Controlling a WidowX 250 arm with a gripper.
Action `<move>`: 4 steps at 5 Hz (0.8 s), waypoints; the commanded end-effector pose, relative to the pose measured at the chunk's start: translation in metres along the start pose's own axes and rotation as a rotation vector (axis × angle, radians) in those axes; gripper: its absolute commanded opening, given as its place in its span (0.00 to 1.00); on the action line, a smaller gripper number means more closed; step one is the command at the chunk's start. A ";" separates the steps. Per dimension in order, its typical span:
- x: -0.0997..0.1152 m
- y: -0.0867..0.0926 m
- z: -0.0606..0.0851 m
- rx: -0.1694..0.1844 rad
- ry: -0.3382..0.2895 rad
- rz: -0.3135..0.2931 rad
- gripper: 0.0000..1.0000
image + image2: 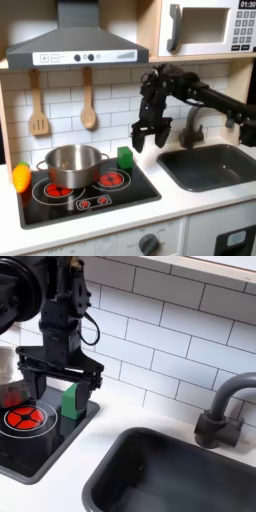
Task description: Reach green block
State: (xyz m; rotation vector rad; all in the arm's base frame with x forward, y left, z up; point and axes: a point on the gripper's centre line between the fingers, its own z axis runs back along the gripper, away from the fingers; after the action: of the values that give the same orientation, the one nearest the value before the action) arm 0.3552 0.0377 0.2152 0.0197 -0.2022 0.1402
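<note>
In the first exterior view, the green block (124, 157) sits on the toy stove's back corner, just below and toward the first exterior view's left of the gripper (149, 136), whose fingers hang spread and empty.

In the second exterior view, the block stands upright between and slightly behind the spread fingertips (97, 389). It looks light, rigid and smooth; pinching its flat opposite sides seems best.

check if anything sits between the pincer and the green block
Nothing visible blocks it. The pincer hangs open in the air just above and to the first exterior view's right of the green block, which stands at the stove's back corner. The steel pot sits on the block's far side, away from the pincer.
</note>
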 end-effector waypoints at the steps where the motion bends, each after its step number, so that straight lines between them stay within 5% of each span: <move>1: 0.016 0.012 -0.008 0.003 -0.016 -0.020 1.00; 4: 0.039 0.020 -0.023 -0.011 -0.030 -0.045 1.00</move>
State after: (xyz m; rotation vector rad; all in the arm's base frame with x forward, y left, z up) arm 0.3942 0.0623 0.2008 0.0159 -0.2314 0.0922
